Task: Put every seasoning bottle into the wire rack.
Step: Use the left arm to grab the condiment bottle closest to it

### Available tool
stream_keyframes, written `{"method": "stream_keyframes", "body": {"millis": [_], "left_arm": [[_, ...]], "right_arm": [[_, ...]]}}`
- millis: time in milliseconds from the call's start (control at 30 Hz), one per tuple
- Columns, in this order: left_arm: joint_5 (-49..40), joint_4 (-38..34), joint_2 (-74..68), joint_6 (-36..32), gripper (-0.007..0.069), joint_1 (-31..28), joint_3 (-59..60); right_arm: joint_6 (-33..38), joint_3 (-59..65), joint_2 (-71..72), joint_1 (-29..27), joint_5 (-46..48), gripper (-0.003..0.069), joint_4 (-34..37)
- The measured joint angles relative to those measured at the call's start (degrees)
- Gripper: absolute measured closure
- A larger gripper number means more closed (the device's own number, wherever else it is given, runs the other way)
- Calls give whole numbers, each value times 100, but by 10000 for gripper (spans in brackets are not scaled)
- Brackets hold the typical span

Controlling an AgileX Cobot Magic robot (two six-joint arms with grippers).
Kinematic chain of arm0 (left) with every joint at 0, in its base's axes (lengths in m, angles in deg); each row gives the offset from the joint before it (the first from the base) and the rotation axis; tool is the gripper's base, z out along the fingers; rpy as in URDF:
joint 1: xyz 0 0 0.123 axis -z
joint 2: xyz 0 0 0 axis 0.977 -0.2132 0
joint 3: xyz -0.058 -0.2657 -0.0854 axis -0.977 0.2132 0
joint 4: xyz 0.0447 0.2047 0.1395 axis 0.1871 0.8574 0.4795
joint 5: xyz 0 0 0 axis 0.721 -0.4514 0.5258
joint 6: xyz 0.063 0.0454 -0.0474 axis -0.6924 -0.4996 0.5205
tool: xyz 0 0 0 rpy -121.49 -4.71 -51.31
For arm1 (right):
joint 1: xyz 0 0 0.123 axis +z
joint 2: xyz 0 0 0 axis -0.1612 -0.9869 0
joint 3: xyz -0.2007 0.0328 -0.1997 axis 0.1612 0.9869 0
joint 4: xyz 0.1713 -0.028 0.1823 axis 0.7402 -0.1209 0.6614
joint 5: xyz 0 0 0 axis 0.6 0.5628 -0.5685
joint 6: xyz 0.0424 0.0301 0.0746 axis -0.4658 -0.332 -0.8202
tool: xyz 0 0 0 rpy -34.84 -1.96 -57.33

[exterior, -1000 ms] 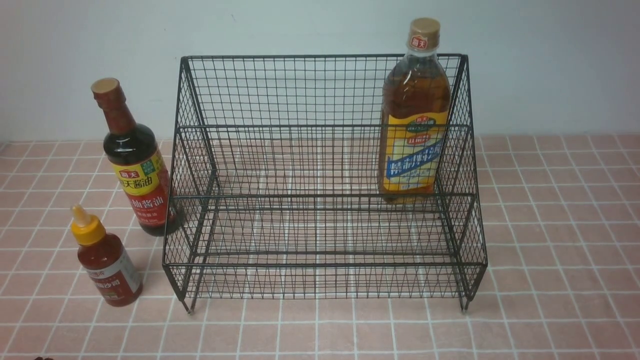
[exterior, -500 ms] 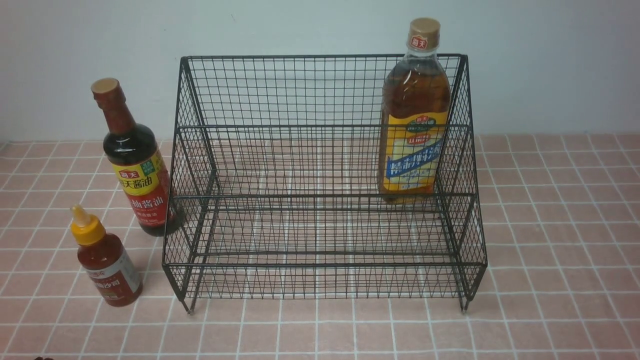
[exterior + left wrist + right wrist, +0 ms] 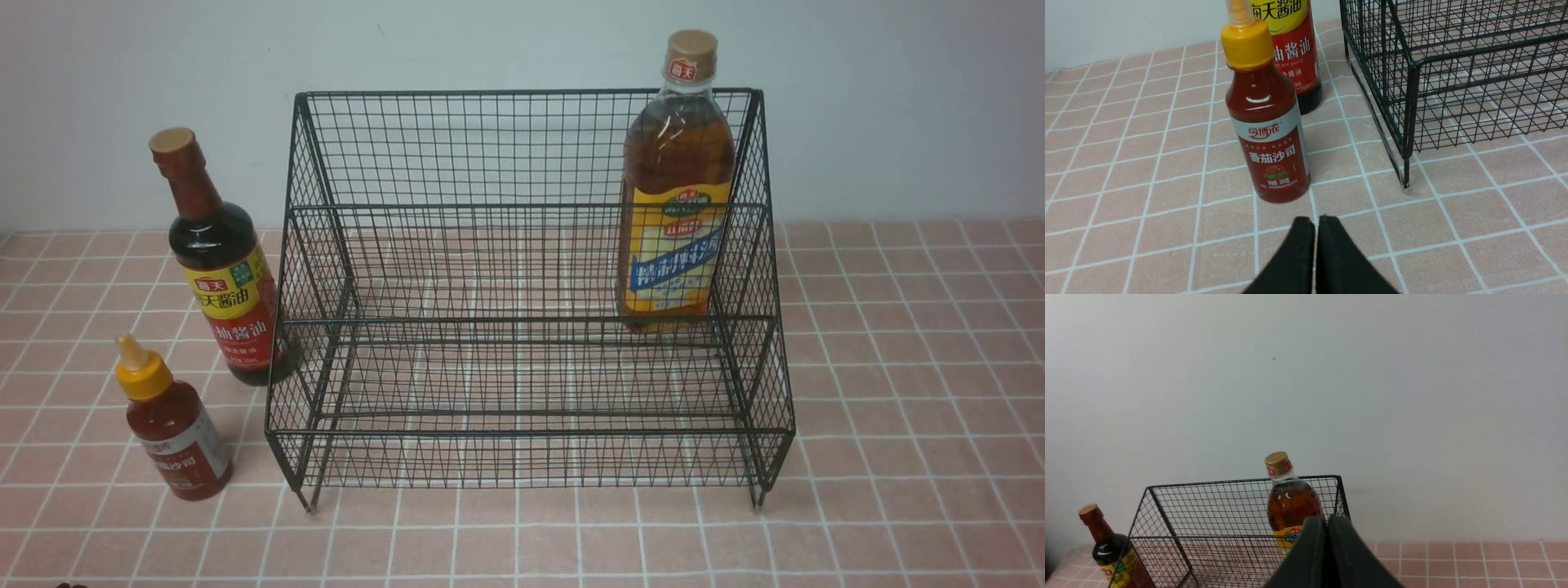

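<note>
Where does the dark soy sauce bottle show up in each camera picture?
Front view: the soy sauce bottle stands outside the wire rack, at its left end.
Left wrist: bottle behind the red sauce bottle, cap cropped.
Right wrist: bottle outside the rack, opposite the amber bottle.
Shared landmark: the rack.

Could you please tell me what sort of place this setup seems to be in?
Probably a staged kitchen counter: a pink tiled surface against a plain pale wall, a black wire rack holding an amber bottle, and a soy-sauce bottle and red-sauce bottle standing beside it.
</note>
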Motion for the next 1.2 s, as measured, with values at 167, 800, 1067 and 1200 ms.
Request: {"method": "stream_keyframes", "body": {"millis": [167, 800, 1067, 1200], "left_arm": [[0, 0, 0, 0, 631, 0, 0], [0, 0, 0, 0, 631, 0, 0], [0, 0, 0, 0, 631, 0, 0], [0, 0, 0, 0, 631, 0, 0]], "right_arm": [[-13, 262, 98, 0, -33, 672, 253], [2194, 701, 98, 0, -1540, 672, 1158], [2627, 1729, 300, -317, -2419, 672, 1240], [2627, 2495, 540, -1161, -2632, 672, 1240]]}}
